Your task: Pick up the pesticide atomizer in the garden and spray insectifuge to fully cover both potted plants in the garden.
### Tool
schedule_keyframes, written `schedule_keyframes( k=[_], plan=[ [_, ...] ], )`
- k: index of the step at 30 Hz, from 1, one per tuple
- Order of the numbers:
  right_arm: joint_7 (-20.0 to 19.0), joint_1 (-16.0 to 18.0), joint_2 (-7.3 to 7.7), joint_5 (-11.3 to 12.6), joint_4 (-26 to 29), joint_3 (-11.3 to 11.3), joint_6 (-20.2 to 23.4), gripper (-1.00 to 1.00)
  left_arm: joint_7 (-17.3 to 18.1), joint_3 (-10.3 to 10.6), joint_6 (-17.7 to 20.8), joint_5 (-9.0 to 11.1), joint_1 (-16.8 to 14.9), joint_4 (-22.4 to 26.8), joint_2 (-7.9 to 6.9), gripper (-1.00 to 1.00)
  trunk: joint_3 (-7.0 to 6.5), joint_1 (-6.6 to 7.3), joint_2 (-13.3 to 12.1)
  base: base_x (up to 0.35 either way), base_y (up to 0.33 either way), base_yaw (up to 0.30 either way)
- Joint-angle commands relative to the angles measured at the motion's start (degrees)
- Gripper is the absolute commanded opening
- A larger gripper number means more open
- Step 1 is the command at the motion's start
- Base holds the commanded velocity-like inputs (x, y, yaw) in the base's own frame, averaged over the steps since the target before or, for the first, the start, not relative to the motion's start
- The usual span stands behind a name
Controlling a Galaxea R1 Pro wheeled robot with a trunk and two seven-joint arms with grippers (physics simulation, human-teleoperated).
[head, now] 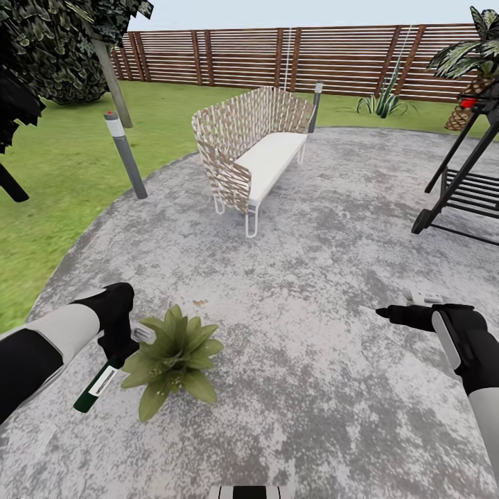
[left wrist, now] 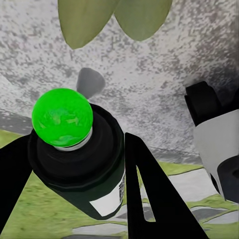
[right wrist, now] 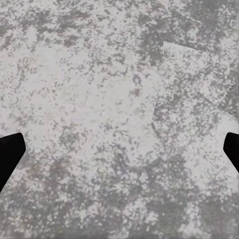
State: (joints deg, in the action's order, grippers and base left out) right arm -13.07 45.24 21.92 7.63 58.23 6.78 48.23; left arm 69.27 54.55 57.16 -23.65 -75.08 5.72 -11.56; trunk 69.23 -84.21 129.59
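Black left gripper (head: 119, 344) clamps dark green pesticide atomizer (head: 95, 388), tilted, just beside potted plant (head: 174, 357) on grey mottled patio (head: 312, 277); right gripper (head: 388, 313) apart, fingers spread, nothing held; wicker bench (head: 253, 149) beyond

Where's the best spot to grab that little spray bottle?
Around its round dark body, as the left pincer holds the pesticide atomizer now: fingers on opposite sides, coming from the side. That probably keeps the green top free.
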Motion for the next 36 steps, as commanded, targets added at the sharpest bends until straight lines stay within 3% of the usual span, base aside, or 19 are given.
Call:
schedule_keyframes(
  k=[1,11,24,36],
  plan=[
    [-0.03,0.03,-0.01,0.28,0.05,0.07,0.29,1.0,0.51,-0.16,0.41,-0.62,0.01,0.17,-0.04,-1.0,0.04,0.01,0.02,-0.006,-0.006,0.0],
    [-0.03,0.03,-0.03,0.28,0.05,0.07,0.29,1.0,0.52,-0.15,0.41,-0.63,0.03,0.17,-0.04,-1.0,0.04,0.01,0.02,-0.155,-0.144,0.0],
    [-0.03,0.03,-0.03,0.28,0.05,0.07,0.29,1.0,0.49,0.0,0.41,-0.62,3.39,0.17,-0.24,-1.0,0.04,0.01,0.02,-0.007,-0.007,0.0],
    [-0.03,0.03,-0.03,0.28,0.05,0.07,0.29,1.0,0.39,0.2,0.41,-0.65,3.68,0.17,-0.57,-1.0,0.04,0.01,0.02,0.0,0.0,0.0]
  ],
)
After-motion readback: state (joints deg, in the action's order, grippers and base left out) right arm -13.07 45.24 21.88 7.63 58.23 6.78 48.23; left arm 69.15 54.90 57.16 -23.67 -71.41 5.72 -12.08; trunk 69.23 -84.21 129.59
